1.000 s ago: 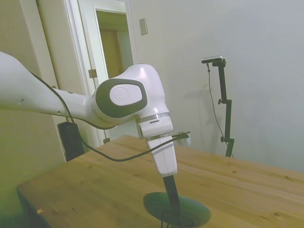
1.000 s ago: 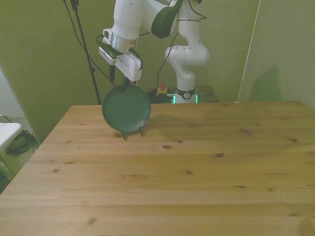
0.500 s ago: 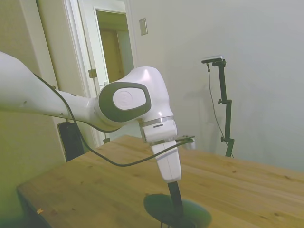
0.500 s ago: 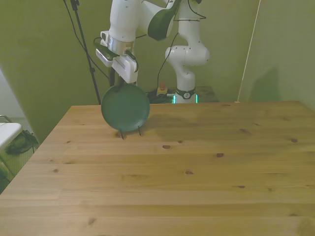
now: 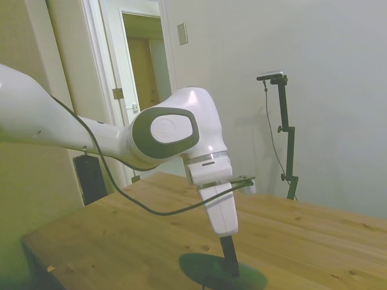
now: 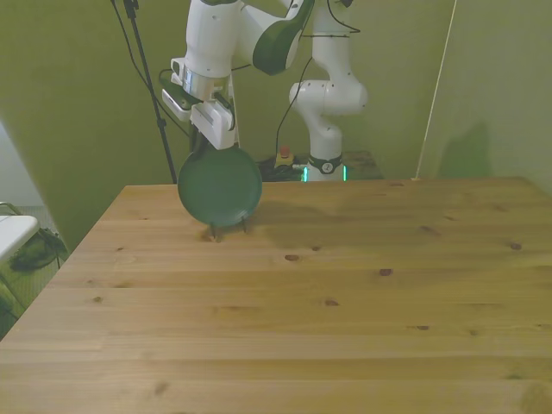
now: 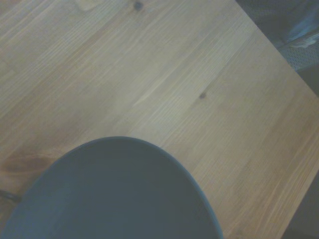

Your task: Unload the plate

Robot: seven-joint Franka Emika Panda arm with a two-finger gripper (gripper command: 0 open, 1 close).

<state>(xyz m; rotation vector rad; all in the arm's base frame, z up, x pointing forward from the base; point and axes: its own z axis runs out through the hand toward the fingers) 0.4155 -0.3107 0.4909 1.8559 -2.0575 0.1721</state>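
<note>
One plate is held upright at its twelve o'clock rim by the gripper, jaws clamped, over the wire stand on the table.

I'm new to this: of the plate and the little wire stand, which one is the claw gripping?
The plate: the gripper meets its upper rim. The black wire stand only peeks out beneath it on the table.
</note>
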